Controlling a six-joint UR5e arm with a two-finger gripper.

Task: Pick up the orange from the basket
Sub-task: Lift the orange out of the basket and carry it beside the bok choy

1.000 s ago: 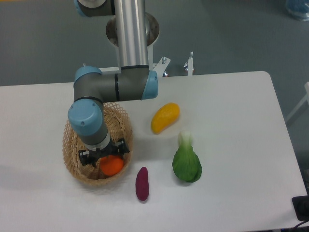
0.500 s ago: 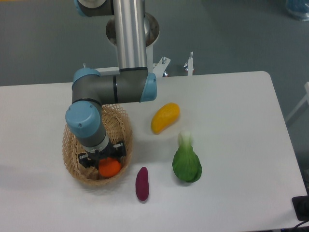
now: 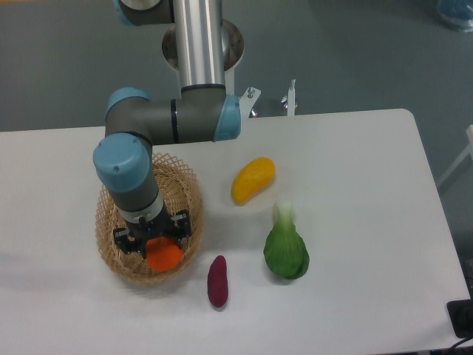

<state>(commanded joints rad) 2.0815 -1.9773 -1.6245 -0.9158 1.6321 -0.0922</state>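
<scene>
The orange [image 3: 165, 257] is a small round bright-orange fruit at the front of the oval wicker basket [image 3: 194, 198] on the left of the table. My gripper [image 3: 154, 241] points down into the basket, and its black fingers close on the orange from both sides. The arm's wrist covers the middle of the basket and the top of the orange. The fingertips are partly hidden behind the fruit.
A yellow-orange mango-like fruit [image 3: 252, 180] lies right of the basket. A green leafy vegetable [image 3: 286, 248] lies further right. A purple sweet potato [image 3: 217, 280] lies just in front of the basket's right edge. The arm's base column [image 3: 199, 52] stands behind the table.
The wrist and gripper have shifted a little to the left, and the orange has moved with them inside the basket. The other produce has not moved.
</scene>
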